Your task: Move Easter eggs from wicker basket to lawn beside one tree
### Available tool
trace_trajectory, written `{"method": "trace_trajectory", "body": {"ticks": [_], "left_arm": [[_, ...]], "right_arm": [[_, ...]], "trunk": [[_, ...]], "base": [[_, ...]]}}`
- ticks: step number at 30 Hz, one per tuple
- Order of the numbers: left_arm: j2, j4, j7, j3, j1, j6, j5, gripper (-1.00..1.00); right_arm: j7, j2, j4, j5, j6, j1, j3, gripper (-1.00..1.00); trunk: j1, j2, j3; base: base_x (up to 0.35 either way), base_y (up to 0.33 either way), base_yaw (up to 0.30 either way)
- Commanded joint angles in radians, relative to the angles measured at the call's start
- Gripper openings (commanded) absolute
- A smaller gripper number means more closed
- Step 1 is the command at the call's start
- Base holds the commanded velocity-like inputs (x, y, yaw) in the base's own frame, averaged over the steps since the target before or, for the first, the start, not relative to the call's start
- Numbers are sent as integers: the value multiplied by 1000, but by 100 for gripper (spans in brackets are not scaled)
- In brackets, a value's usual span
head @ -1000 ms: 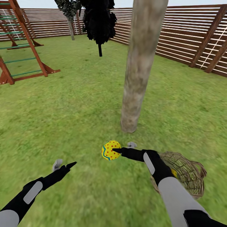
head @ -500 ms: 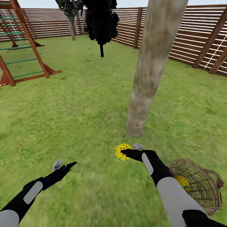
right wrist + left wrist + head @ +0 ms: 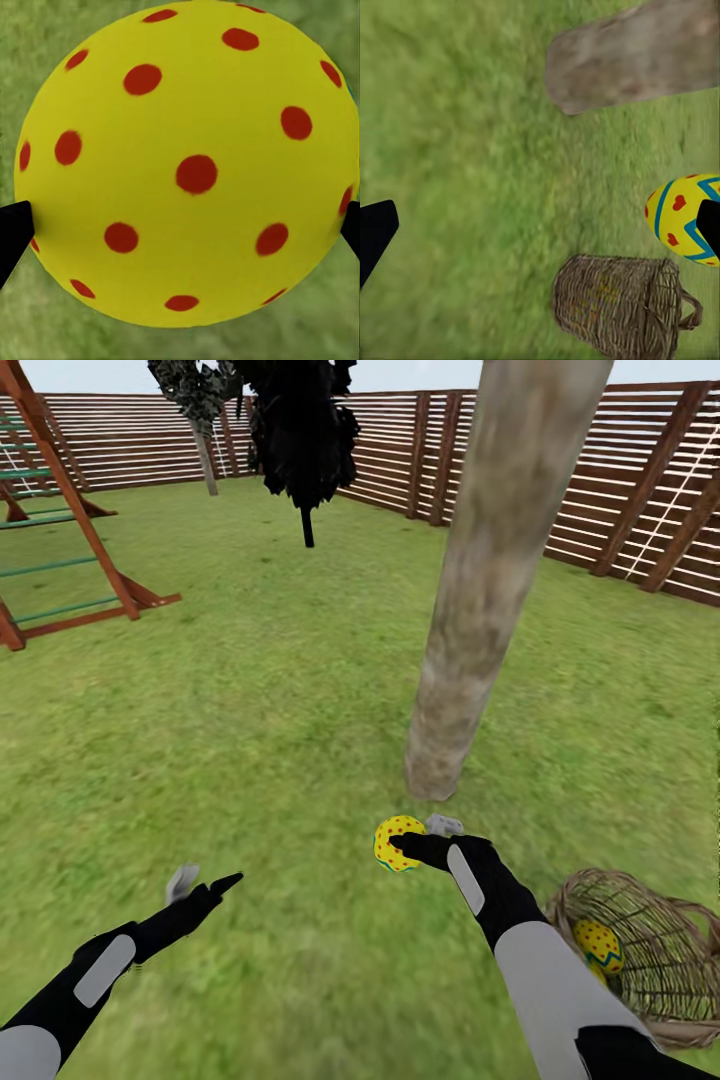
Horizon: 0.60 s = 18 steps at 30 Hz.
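The left gripper [image 3: 203,883] hangs open and empty above the lawn [image 3: 250,710]. The right gripper [image 3: 412,840] clamps one Easter egg [image 3: 396,843] at 6 o'clock of the tree [image 3: 470,630], not yet set down. At least one egg [image 3: 598,946] remains in the wicker basket [image 3: 655,970].

At upper left of my head view stands a red-brown wooden climbing frame [image 3: 60,530] (green rungs). A slatted wooden fence [image 3: 600,480] runs along the top, with two dark cypress-like trees [image 3: 298,430] before it.
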State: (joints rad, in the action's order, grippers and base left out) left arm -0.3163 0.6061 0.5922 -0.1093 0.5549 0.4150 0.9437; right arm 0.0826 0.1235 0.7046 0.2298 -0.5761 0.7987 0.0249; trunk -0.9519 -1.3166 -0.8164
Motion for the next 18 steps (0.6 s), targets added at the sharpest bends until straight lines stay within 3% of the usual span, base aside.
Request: {"method": "trace_trajectory", "body": {"ticks": [1, 9, 12, 18], "left_arm": [[-1, 0, 0, -4, 0, 5, 10, 100], [-1, 0, 0, -4, 0, 5, 10, 100], [-1, 0, 0, -4, 0, 5, 10, 100], [-1, 0, 5, -4, 0, 7, 10, 100]], "right_arm": [[2, 1, 1, 0, -5, 1, 3, -100], [2, 2, 0, 2, -5, 1, 1, -100], [2, 22, -1, 1, -7, 1, -4, -100], [2, 25, 0, 0, -5, -1, -8, -100]], "trunk": [[0, 0, 0], [0, 0, 4], [0, 0, 4], [0, 0, 10]], "base": [[137, 284, -191], [145, 284, -88], [142, 282, -13], [19, 200, -168]]}}
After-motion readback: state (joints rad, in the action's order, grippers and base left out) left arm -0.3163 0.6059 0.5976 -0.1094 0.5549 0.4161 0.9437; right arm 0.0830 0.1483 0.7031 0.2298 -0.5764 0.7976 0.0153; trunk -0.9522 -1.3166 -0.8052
